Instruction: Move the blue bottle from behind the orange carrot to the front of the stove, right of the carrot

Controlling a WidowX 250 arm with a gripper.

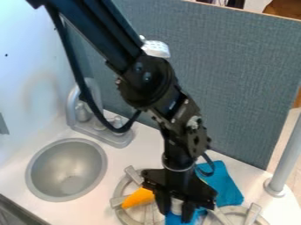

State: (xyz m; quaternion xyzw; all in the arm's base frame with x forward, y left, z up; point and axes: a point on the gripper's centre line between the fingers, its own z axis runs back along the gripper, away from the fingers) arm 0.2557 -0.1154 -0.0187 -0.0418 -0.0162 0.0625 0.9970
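One black gripper [176, 215]: it hangs low above the left burner [134, 176], to the right of the sink [67, 169]; I cannot tell whether it is wide, narrow or holding something.
Pale piece [176, 206]: it shows in the middle of the gripper; if it is gripped or only lies behind, this I cannot tell.
Blue cloth [226, 184]: it lies between the far edge of the surface [138, 151] and the right burner [253, 214]; blue also shows just under the gripper, maybe of the same cloth.
Orange piece [138, 197]: it lies over the left burner, its right end hidden by the gripper.
Faucet [120, 139]: it stands behind the sink, near the far edge.
Careful handling: in my judgement, small and slow moves are best, with the gripper clear of the burner spokes; the soft cloth could catch or fold, and the orange piece could be pushed.
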